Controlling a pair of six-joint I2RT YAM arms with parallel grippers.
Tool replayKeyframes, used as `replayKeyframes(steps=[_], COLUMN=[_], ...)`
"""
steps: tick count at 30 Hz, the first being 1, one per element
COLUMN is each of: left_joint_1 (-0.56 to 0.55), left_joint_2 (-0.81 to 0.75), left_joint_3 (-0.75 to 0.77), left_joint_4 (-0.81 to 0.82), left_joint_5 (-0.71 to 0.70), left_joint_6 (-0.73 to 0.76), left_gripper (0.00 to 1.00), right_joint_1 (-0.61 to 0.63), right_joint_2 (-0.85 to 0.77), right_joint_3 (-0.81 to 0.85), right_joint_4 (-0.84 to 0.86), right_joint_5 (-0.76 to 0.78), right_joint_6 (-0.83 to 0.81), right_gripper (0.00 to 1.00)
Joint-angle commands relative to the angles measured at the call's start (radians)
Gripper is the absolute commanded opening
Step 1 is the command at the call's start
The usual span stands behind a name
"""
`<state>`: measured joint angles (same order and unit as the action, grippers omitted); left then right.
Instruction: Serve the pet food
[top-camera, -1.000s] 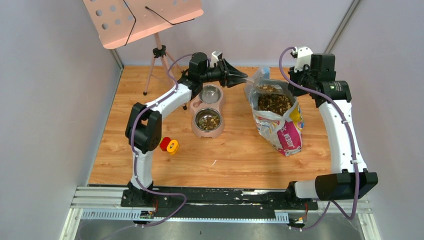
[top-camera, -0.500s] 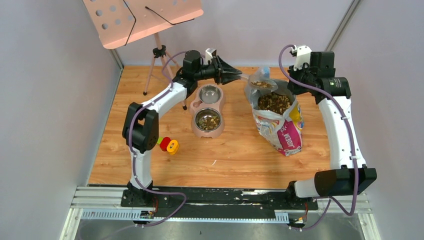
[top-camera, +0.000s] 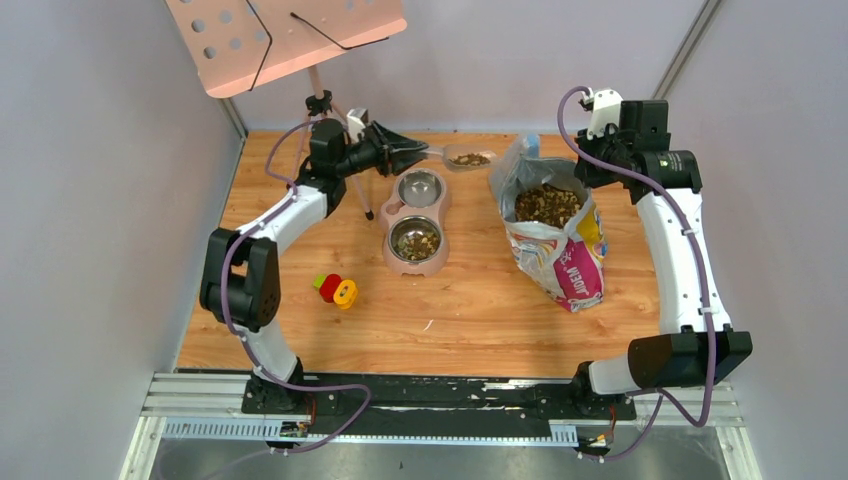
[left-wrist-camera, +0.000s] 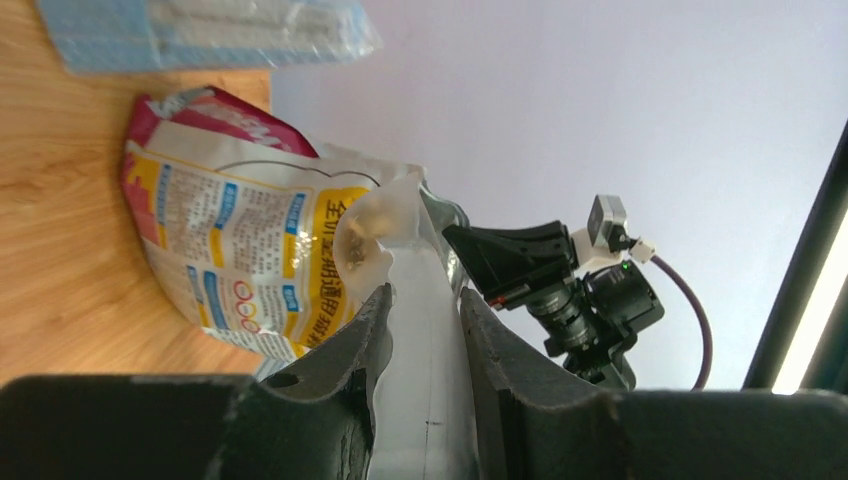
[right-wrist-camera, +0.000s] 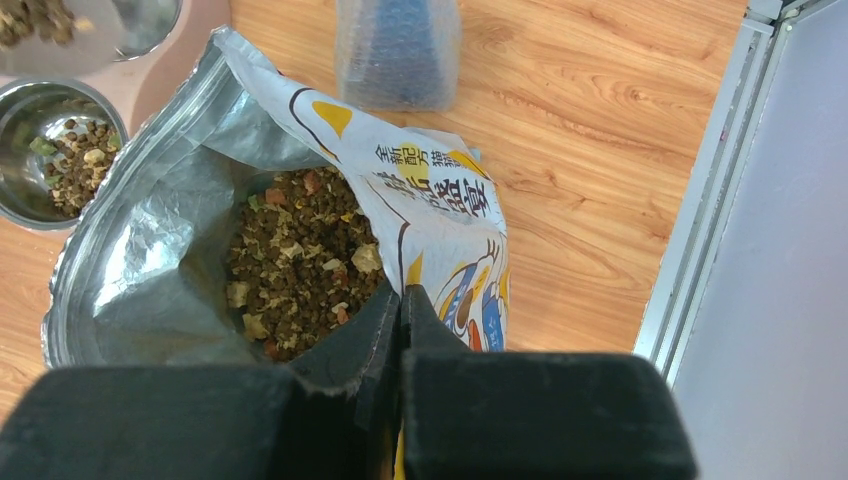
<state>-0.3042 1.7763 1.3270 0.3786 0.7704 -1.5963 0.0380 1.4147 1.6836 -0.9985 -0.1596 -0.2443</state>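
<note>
Clamps scoop (top-camera: 452, 155) handle in left jaws, pet food (top-camera: 471, 159) inside; pinches bag (right-wrist-camera: 440, 195) rim tight in right jaws.

I see a lab test cell: grey partition walls (top-camera: 110, 200) enclose the wooden table (top-camera: 480, 320), an aluminium mounting rail (top-camera: 195, 403) along its near edge.

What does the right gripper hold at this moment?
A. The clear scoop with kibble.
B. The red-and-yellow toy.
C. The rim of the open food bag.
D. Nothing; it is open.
C: in the right wrist view, the right gripper is closed on the upper edge of the food bag.
</note>
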Motion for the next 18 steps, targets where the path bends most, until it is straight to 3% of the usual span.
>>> replayKeyframes(steps=[1, 18], left_joint_1=[0.064, 0.241], left_joint_2=[-0.121, -0.333], left_joint_3=[-0.091, -0.431], left_joint_4=[0.116, 0.104], left_joint_5=[-0.050, -0.168], left_joint_6=[0.037, 0.243], left_gripper=[0.00, 0.00], right_joint_1=[-0.004, -0.004], right_joint_2=[-0.006, -0.017], right_joint_3=[0.059, 0.035], right_joint_4=[0.068, 0.076], right_joint_5=[-0.023, -0.040], right_joint_6=[0.009, 0.004], right_gripper=[0.00, 0.00])
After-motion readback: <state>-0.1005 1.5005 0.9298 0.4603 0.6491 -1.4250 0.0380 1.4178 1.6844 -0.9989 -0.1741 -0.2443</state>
